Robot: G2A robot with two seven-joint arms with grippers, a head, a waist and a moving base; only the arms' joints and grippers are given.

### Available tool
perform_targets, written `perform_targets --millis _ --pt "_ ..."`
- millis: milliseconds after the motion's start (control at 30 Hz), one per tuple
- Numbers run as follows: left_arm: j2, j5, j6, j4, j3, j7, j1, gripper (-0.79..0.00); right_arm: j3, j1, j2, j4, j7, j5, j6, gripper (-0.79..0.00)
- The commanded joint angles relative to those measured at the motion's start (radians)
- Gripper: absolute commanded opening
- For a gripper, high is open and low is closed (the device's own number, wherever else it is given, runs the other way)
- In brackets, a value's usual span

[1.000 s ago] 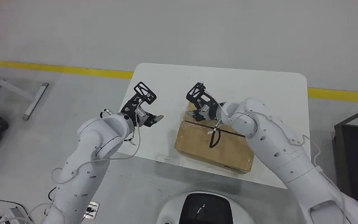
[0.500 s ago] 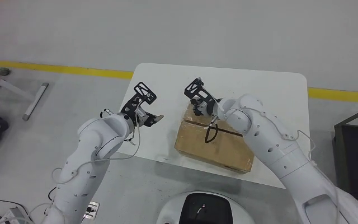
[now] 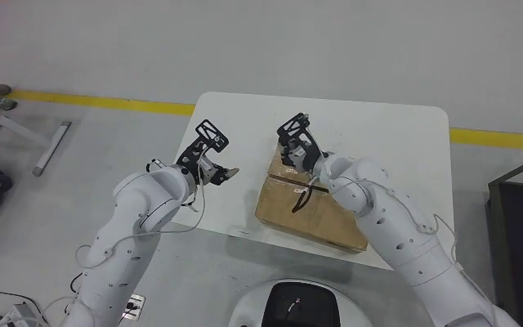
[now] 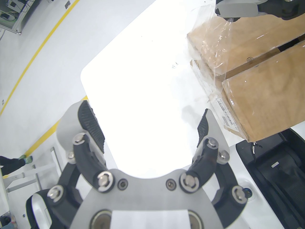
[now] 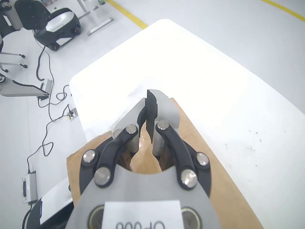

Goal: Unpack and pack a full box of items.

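A brown cardboard box (image 3: 327, 217) lies on the white table (image 3: 384, 131), its top flaps closed with a dark seam between them (image 4: 281, 48). A strip of clear tape (image 4: 212, 39) stands peeled up from the box's far-left corner. My right gripper (image 3: 288, 157) hovers over that corner, shut on the upper end of the tape (image 4: 228, 18); its fingertips (image 5: 149, 101) are pressed together above the box (image 5: 214, 168). My left gripper (image 3: 224, 176) hangs open over bare table to the left of the box, nothing between its pads (image 4: 91, 120).
Bare tabletop extends beyond the box and to its right (image 3: 392, 155). The table's left edge (image 3: 192, 155) is close to the left gripper. A dark cabinet (image 3: 508, 204) stands on the floor at the far right.
The right gripper has shifted slightly at the box's far-left corner and its forearm has swung nearer over the box. The left arm has stayed still.
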Motion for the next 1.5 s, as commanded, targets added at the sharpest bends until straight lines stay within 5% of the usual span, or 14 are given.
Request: perform_targets --millis 0,267,433,533,600,1100,1300,1333,1367,1400,1467 --pt "0.0 0.0 0.0 0.0 0.0 0.0 0.0 0.0 0.011 -0.027 0.004 -0.027 -0.021 -0.012 0.009 -0.785" --pt "0.0 0.0 0.0 0.0 0.0 0.0 0.0 0.0 0.059 -0.126 0.016 -0.107 -0.095 -0.046 0.075 -0.785" --pt "0.0 0.0 0.0 0.0 0.0 0.0 0.0 0.0 0.078 -0.16 0.021 -0.138 -0.088 -0.053 0.063 -0.557" --pt "0.0 0.0 0.0 0.0 0.0 0.0 0.0 0.0 0.092 -0.177 0.024 -0.158 -0.092 -0.063 0.067 -0.557" --pt "0.0 0.0 0.0 0.0 0.0 0.0 0.0 0.0 0.101 -0.19 0.027 -0.178 -0.085 -0.078 0.068 -0.474" --pt "0.0 0.0 0.0 0.0 0.0 0.0 0.0 0.0 0.314 -0.446 0.098 -0.477 0.019 -0.189 0.102 -0.446" --pt "0.0 0.0 0.0 0.0 0.0 0.0 0.0 0.0 0.401 -0.54 0.126 -0.599 0.061 -0.255 0.065 -0.474" --pt "0.0 0.0 0.0 0.0 0.0 0.0 0.0 0.0 0.412 -0.55 0.13 -0.612 0.069 -0.272 0.05 -0.536" --pt "0.0 0.0 0.0 0.0 0.0 0.0 0.0 0.0 0.425 -0.56 0.134 -0.623 0.075 -0.29 0.039 -0.705" --pt "0.0 0.0 0.0 0.0 0.0 0.0 0.0 0.0 0.436 -0.571 0.138 -0.632 0.075 -0.301 0.03 -0.785" --pt "-0.001 -0.001 0.004 -0.002 0.003 0.016 0.005 0.0 0.459 -0.593 0.146 -0.636 0.07 -0.333 0.004 -0.785"
